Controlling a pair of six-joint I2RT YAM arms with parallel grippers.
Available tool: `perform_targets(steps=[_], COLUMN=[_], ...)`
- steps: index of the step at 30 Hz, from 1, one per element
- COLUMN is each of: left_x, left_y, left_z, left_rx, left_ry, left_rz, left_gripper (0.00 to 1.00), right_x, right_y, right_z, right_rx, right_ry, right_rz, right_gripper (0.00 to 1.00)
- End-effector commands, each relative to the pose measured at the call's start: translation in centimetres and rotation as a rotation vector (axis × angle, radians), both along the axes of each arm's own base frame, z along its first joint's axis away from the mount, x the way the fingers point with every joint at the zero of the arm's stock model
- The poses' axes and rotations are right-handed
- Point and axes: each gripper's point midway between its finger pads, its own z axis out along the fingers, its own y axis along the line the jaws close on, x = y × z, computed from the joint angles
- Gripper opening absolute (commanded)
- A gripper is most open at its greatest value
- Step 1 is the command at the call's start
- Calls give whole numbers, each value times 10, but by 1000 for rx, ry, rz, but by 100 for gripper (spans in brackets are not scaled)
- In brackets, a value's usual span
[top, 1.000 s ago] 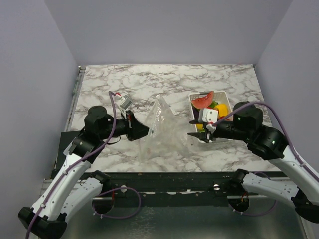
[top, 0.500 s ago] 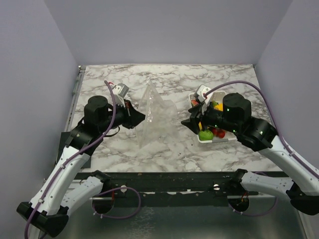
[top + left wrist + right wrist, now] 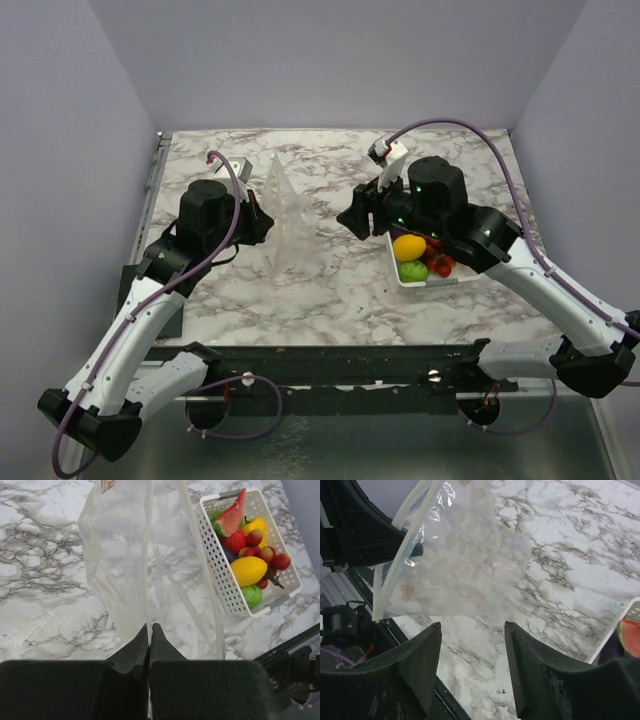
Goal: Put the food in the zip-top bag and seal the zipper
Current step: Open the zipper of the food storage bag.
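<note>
The clear dotted zip-top bag (image 3: 292,228) hangs lifted over the marble, its lower part clear of the table. My left gripper (image 3: 262,222) is shut on the bag's whitish zipper strip (image 3: 147,565) at the mouth edge; the jaws (image 3: 150,626) pinch it. The bag also shows in the right wrist view (image 3: 462,565). My right gripper (image 3: 352,214) is open and empty, just right of the bag, above the table (image 3: 472,627). The food lies in the white basket (image 3: 442,283): watermelon slice (image 3: 231,516), lemon (image 3: 407,247), lime (image 3: 413,270), red berries (image 3: 440,263).
The white basket (image 3: 216,577) stands to the right of the bag, partly under my right arm. The table's front edge with a dark rail (image 3: 330,355) runs along the near side. Purple walls close in the left, back and right.
My left gripper has carried the bag toward the far left. My right gripper has left the basket and swung left toward the bag, open and empty.
</note>
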Motion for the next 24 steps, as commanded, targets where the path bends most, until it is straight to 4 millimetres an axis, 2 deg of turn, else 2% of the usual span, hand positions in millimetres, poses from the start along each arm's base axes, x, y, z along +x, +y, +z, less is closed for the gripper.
perform_targets(steps=[1, 7, 12, 17, 24], left_x=[12, 18, 17, 14, 14], left_y=[17, 19, 10, 2, 1], left_z=[-5, -6, -6, -6, -4], left_rx=[82, 127, 174, 202, 209], left_ry=[6, 8, -10, -22, -37], left_rz=[103, 171, 217, 250, 287], left_gripper=[0, 0, 0, 0, 0], right_x=[8, 18, 21, 27, 33], right_y=[14, 40, 64, 76, 90], right_z=[16, 12, 7, 4, -13], right_rx=[50, 34, 30, 48, 18], right_ry=[-6, -5, -5, 4, 24], right_rz=[-100, -165, -213, -249, -265], right_gripper=[59, 59, 60, 60, 60])
